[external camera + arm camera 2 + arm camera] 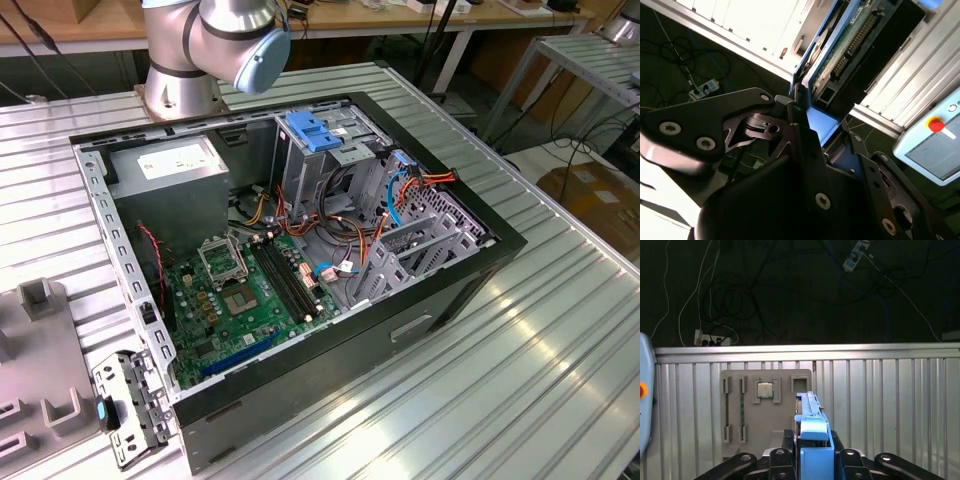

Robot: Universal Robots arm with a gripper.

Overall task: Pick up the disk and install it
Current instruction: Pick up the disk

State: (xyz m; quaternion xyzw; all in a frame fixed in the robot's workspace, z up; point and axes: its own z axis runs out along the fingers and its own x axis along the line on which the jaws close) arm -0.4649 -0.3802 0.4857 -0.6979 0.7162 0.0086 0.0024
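The disk (812, 422) is gripped edge-on between the two black fingers (789, 442) of the gripper (814, 446), which is clamped shut on its bright blue carrier rail. From there the disk projects outward, away from the gripper body. In the second wrist view the same disk (845, 50) is seen from its flat side, where a green circuit board and a row of connector pins are exposed inside the blue frame. In the first wrist view the disk is seen against a grey fixture plate (767, 427) that lies on the ribbed metal table (880, 405). A square processor chip (765, 390) is seated in that plate. Beyond the table's far edge, a power strip (712, 337) and loose cables are seen on the dark floor. A light-coloured pendant with a red button (936, 125) can be made out in the second wrist view. In the exterior view the arm (215, 35) is mounted behind an open computer case (470, 290), inside which a motherboard (250, 300), a power supply (170, 175) and a light-blue latch plate (315, 132) are visible.
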